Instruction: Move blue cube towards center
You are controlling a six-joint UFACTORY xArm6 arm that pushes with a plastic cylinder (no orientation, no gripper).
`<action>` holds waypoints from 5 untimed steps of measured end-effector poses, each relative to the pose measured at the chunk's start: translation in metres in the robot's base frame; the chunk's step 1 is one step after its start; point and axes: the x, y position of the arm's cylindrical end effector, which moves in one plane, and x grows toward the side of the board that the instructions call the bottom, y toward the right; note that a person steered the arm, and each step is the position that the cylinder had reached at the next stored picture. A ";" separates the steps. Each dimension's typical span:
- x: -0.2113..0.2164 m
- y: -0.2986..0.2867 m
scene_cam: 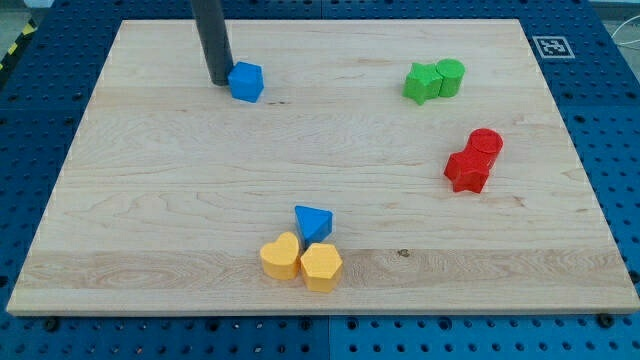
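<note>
The blue cube sits on the wooden board in the upper left part of the view. My dark rod comes down from the view's top, and my tip rests on the board just left of the blue cube, touching or nearly touching its left side. The board's middle lies below and to the right of the cube.
A blue triangular block sits low in the middle, touching a yellow heart block and a yellow hexagonal block. A green star block and green cylinder sit upper right. A red cylinder and red star block sit at the right.
</note>
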 end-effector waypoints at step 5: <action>0.051 0.157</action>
